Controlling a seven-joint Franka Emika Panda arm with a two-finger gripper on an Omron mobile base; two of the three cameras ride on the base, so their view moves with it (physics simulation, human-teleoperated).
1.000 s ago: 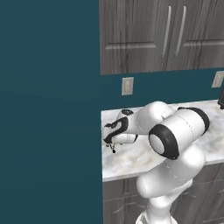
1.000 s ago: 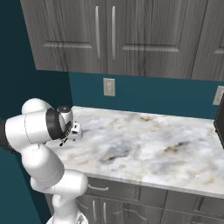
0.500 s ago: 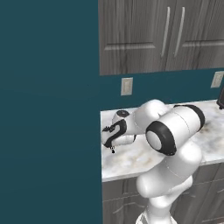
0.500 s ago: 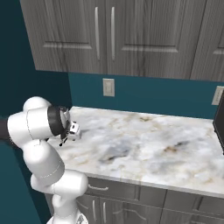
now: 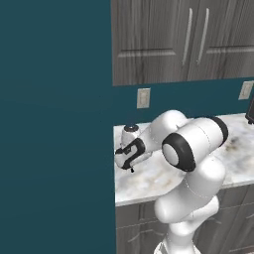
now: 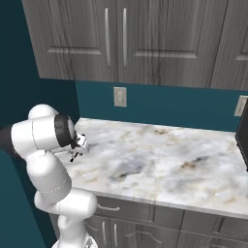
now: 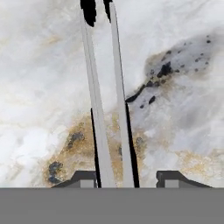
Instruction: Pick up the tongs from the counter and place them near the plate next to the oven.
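Observation:
The tongs [image 7: 107, 109], two slim silver-grey arms with black tips, lie flat on the marble counter [image 7: 43, 65] and run straight away from the hand. My gripper [image 7: 127, 177] hangs just above them with a fingertip on either side. The left fingertip [image 7: 85, 177] is at the tongs' edge, while a gap still shows beside the right one. The hand is low over the counter's left end [image 5: 149, 183], with the gripper [image 5: 130, 168] pointing down. From the other side the gripper [image 6: 72, 157] peeks out behind my forearm over the counter [image 6: 160, 160]. The plate and the oven are out of view.
The counter ends at a teal wall on the left [image 5: 59, 149]. Dark grey upper cabinets [image 6: 126, 43] hang above, with a wall outlet [image 6: 119, 97] below them. A dark appliance edge [image 6: 243, 140] stands at the far right. My own elbow [image 5: 191, 144] bulks over the counter's front.
The arm has shifted slightly left, with the hand staying low over the counter's left end. Nothing on the counter has visibly moved.

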